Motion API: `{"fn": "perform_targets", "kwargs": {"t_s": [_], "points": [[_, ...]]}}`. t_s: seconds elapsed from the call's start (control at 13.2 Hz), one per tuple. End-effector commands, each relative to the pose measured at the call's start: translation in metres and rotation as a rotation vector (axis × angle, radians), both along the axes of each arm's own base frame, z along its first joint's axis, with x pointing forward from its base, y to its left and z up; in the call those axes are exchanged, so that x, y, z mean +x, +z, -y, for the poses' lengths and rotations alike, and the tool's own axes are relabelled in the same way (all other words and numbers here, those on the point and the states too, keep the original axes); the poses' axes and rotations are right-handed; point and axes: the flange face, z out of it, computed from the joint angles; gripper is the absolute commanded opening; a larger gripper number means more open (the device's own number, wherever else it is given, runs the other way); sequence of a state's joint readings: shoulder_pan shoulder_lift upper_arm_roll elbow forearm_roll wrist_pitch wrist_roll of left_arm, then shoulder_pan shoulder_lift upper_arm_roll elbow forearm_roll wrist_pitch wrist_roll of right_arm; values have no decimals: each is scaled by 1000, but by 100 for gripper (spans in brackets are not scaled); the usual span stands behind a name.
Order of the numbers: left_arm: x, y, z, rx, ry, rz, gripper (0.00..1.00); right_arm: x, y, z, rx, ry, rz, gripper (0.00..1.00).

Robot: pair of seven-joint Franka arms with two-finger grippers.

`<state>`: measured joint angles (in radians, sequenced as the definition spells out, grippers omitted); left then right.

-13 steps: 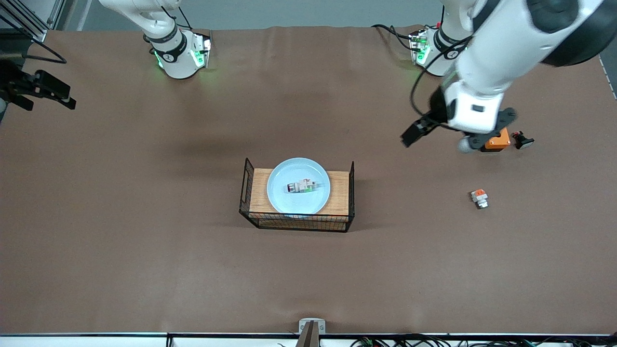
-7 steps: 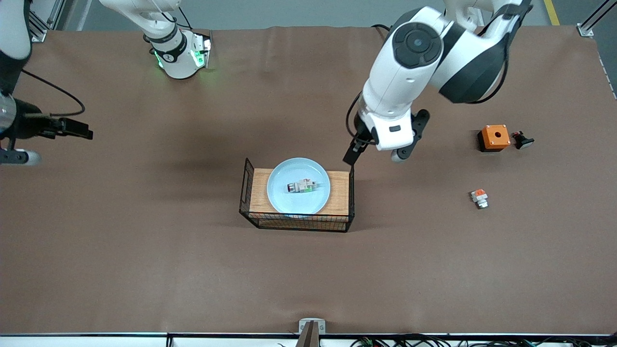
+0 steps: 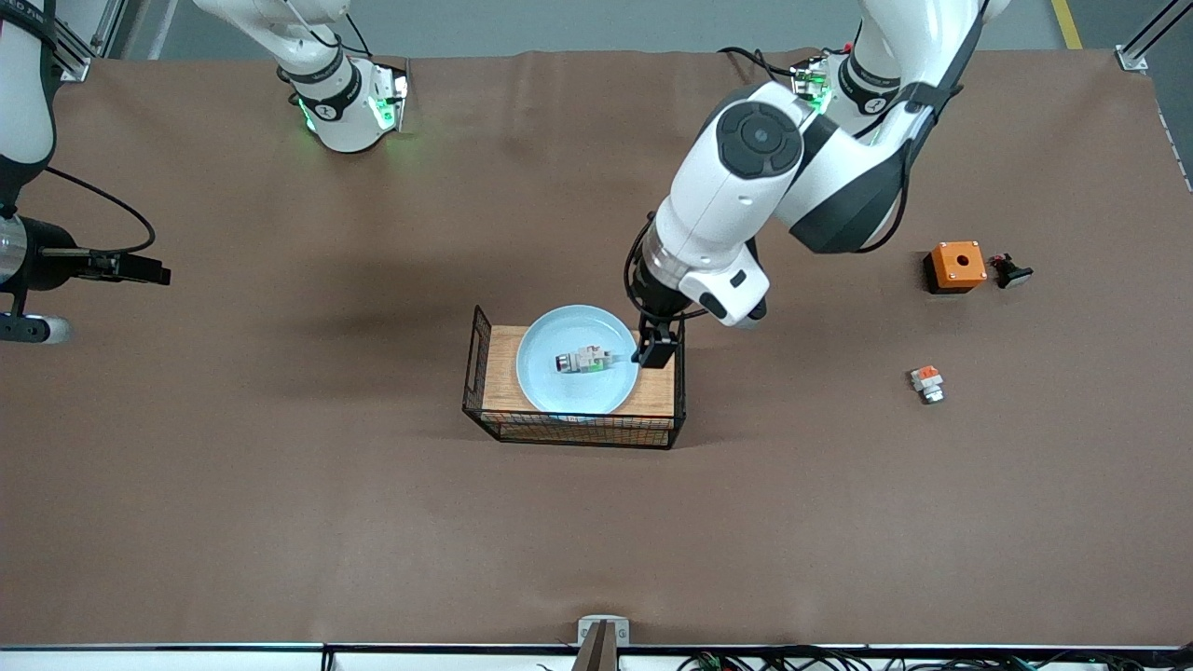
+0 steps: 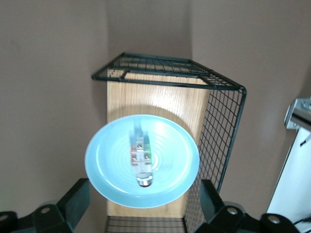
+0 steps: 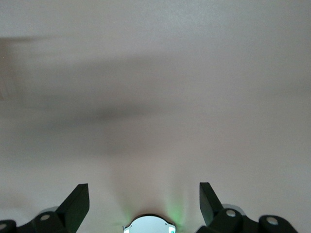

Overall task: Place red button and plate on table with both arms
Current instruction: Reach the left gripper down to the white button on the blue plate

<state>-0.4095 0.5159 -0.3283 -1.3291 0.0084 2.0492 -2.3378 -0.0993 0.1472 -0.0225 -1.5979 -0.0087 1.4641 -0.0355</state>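
Left gripper [image 3: 655,350]: black two-finger tool on the white jointed left arm [image 3: 746,186], hanging over the plate's rim at the edge toward the left arm's end of the table; the left wrist view shows its fingers [image 4: 73,196] spread wide with nothing between them.
Plate: round pale light-blue shallow plate with a raised rim [image 3: 545,387], resting on the wooden top of the stand; in the left wrist view [image 4: 107,179] it fills the space between the two finger tips.
Red button: tiny white-grey stubby push-button part with a green mark and a dark reddish end [image 3: 583,361], lying on its side in the middle of the plate [image 4: 141,162], untouched by either gripper.
Stand: black wire-sided stand with a wooden top [image 3: 658,380], in the middle of the table.
Table: large flat surface under a plain brown matte sheet [image 3: 280,485].
Right gripper [image 3: 158,276]: black tool on the white right arm [image 3: 23,84], over bare table at the right arm's end, well apart from the stand; its fingers [image 5: 77,201] stand wide apart and empty, and this arm waits.
Other parts: small white piece with an orange-red top [image 3: 926,382], an orange box with a dark hole [image 3: 954,267] and a black button with a pale cap [image 3: 1008,271] just beside it, all on the table toward the left arm's end.
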Motion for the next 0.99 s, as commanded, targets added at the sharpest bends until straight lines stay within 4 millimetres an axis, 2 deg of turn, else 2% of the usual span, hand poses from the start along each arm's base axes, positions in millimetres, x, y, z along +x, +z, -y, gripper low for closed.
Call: {"fn": "perform_targets", "kwargs": {"t_s": [0.0,0.23,0.53,0.76,0.91], "points": [[15,-21,15,-18,101,-35,100,-3,2,-6,-6,-24,-12,100],[26,-42,23,-48,136,-44,100,-3,2,-34,-46,-107,-21,100],[15,-58,44,-53,79,-39,100,-4,5,-40,-49,-109,-16,100],[5,-73,58,-40,47,-52,100,-5,5,-58,-75,-163,-20,100],[2,-82,60,-28,40,-58,100,-5,5,-60,-76,-162,-20,100]]}}
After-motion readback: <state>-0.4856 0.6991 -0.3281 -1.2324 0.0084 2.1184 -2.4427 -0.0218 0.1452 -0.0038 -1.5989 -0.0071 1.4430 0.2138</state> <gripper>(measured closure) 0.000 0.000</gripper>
